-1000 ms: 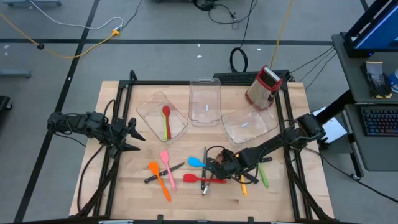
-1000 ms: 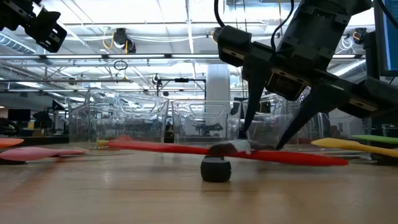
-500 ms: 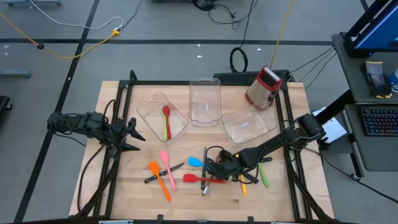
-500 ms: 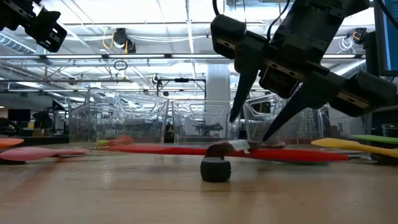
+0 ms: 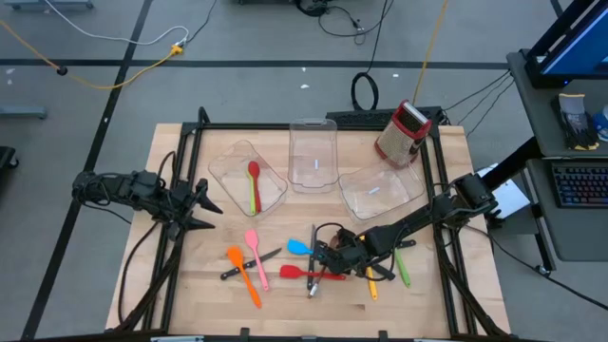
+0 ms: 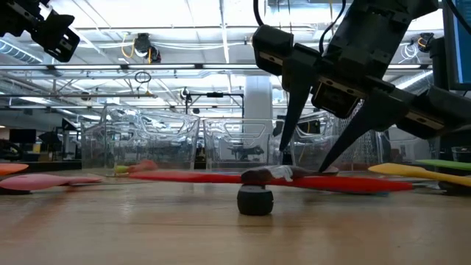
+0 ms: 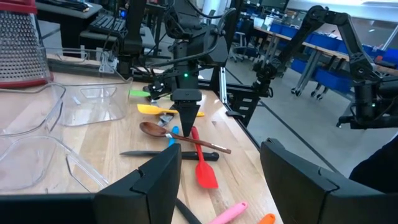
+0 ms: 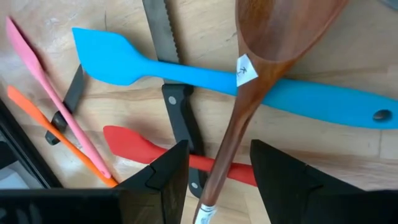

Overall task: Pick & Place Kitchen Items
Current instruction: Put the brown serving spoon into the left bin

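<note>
Several kitchen items lie loose on the near half of the table: a pink spatula (image 5: 252, 249), an orange spatula (image 5: 243, 274), a blue spatula (image 8: 186, 74), a red spatula (image 8: 140, 146), a black-handled knife (image 8: 180, 109) and a brown wooden spoon (image 8: 273, 37). The spoon lies across the blue and red spatulas. My right gripper (image 8: 217, 186) slants down over the spoon's handle, open, one finger on each side of it with room to spare. My left gripper (image 5: 204, 209) hangs open and level at the table's left side, over nothing.
Three clear bins stand at the back: the left bin (image 5: 228, 171) holds a red spoon and a green utensil, the middle bin (image 5: 313, 152) and the right bin (image 5: 380, 195) hold nothing. A red-topped grater (image 5: 404, 133) stands behind. Yellow (image 5: 372, 282) and green (image 5: 403, 268) utensils lie right of my right gripper.
My right gripper has rocked slightly over the brown spoon's handle and its fingertips now stand a little higher above the table. The gap between the fingers is unchanged. The red spatula under the spoon lies more level than before.
</note>
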